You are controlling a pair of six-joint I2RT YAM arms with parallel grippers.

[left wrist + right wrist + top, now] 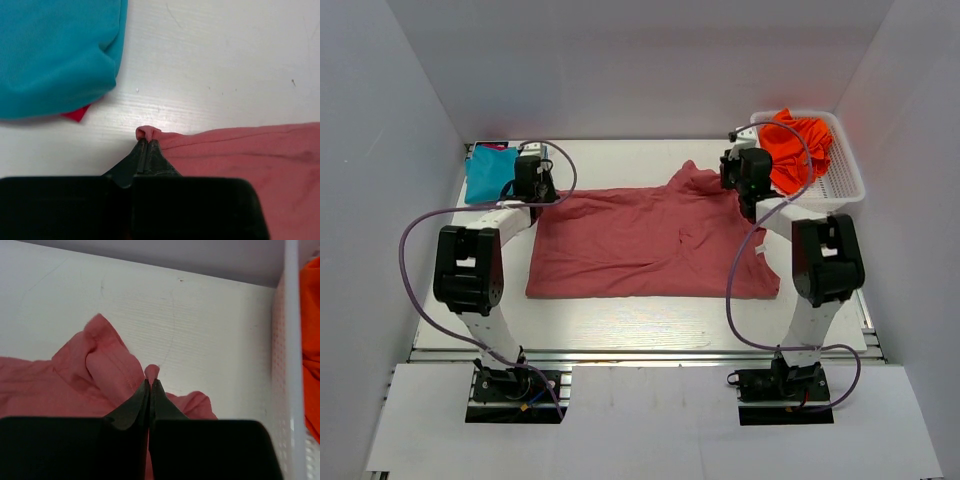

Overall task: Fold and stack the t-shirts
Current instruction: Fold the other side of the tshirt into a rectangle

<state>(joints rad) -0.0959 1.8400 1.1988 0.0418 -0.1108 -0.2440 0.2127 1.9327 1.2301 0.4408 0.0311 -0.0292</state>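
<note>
The large salmon t-shirt lies spread on the table's middle. My left gripper is shut on the shirt's far left corner; a pinch of cloth sticks out past the tips. My right gripper is shut on the shirt's far right edge; a fold of cloth pokes out past the tips, beside a bunched sleeve. The teal t-shirt lies folded at the far left, also in the left wrist view. The orange t-shirt lies crumpled in the basket.
A white mesh basket stands at the far right, its wall close to my right gripper. A bit of red cloth peeks out under the teal shirt. White walls enclose the table on three sides.
</note>
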